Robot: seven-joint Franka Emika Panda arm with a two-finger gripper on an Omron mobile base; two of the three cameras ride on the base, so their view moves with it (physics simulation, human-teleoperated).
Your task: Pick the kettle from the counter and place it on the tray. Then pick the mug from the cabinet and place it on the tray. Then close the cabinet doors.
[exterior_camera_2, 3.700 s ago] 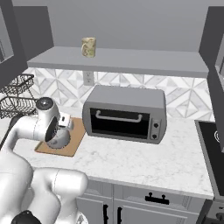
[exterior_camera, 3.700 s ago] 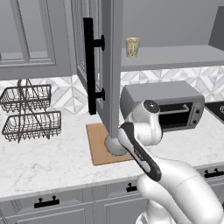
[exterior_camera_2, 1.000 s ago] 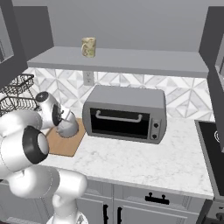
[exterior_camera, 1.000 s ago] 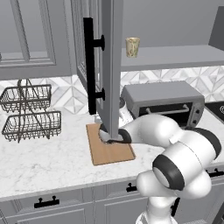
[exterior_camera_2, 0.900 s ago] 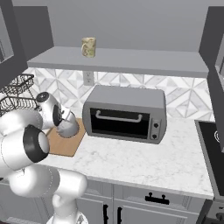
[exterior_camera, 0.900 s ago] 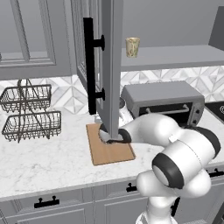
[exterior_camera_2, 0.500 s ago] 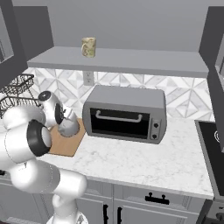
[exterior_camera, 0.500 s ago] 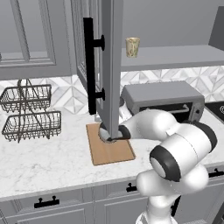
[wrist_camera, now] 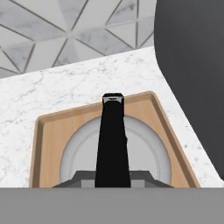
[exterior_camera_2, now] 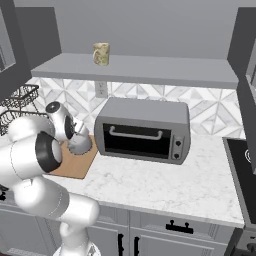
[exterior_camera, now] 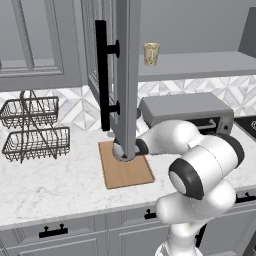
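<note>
The silver-grey kettle (wrist_camera: pixel 146 151) is over the wooden tray (wrist_camera: pixel 47 127), seen from above with its black handle running up the middle. My gripper (exterior_camera_2: pixel 78 132) is shut on that handle. Whether the kettle (exterior_camera_2: pixel 81 144) rests on the tray (exterior_camera_2: pixel 74 166) or hangs just above it I cannot tell. In the left base view the open cabinet door (exterior_camera: pixel 122 75) hides most of the kettle (exterior_camera: pixel 119 151) at the far end of the tray (exterior_camera: pixel 125 174). The beige mug (exterior_camera: pixel 151 53) stands on the cabinet shelf (exterior_camera_2: pixel 150 70); the mug (exterior_camera_2: pixel 101 53) is upright.
A large grey toaster oven (exterior_camera_2: pixel 145 131) stands just right of the tray on the marble counter (exterior_camera: pixel 50 190). Dark wire baskets (exterior_camera: pixel 35 131) sit to the left. A black stove top (exterior_camera_2: pixel 243 157) is at the far right. The second cabinet door (exterior_camera_2: pixel 246 47) hangs open on the right.
The arm's elbow has swung round toward the front while the hand stayed over the tray. The kettle has shifted slightly toward the tray's far end. The grip is unchanged.
</note>
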